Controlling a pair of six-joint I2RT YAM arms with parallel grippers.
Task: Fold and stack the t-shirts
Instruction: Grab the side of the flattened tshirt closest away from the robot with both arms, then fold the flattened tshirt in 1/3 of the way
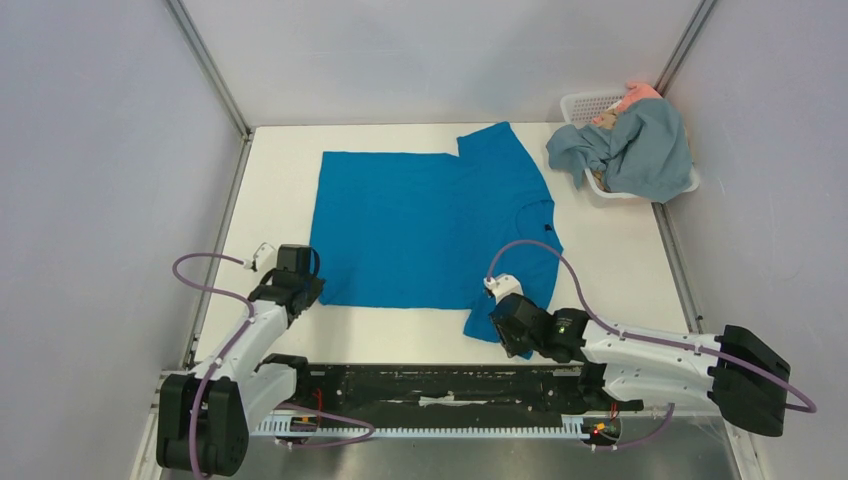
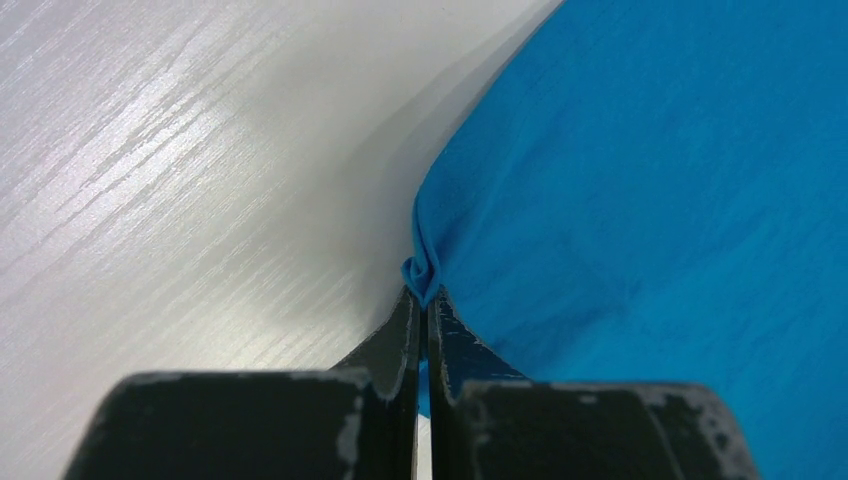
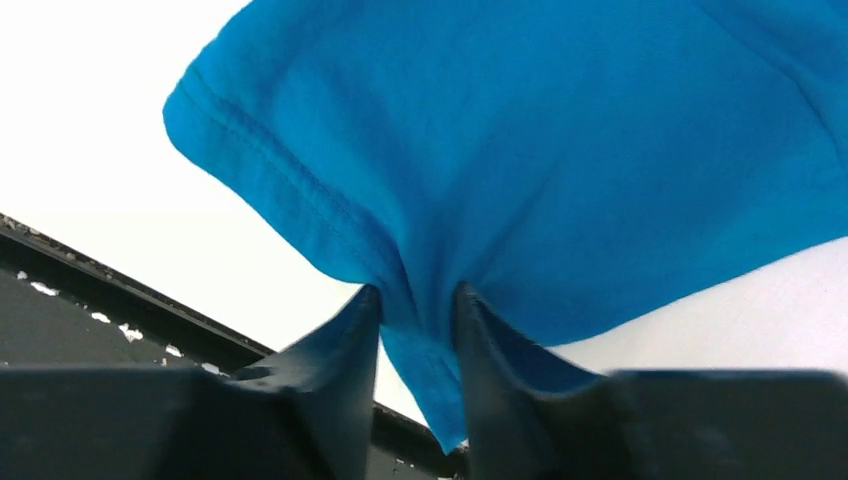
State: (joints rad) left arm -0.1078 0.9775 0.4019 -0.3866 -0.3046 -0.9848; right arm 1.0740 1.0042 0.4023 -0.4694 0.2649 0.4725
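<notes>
Gripping the cobalt-blue t-shirt (image 1: pixel 430 225), spread flat mid-worktop (image 1: pixel 280 170), you have the left gripper (image 2: pixel 423 300) clenched on its near-left corner and the right gripper (image 3: pixel 418 300) grasping the near sleeve, likely to fold that near edge over.

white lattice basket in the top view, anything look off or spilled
Yes: the dull grey-blue cloth t-shirt hangs out over the near rim of the white plastic lattice basket, half spilled, with salmon-pink cloth bunched behind it.
</notes>
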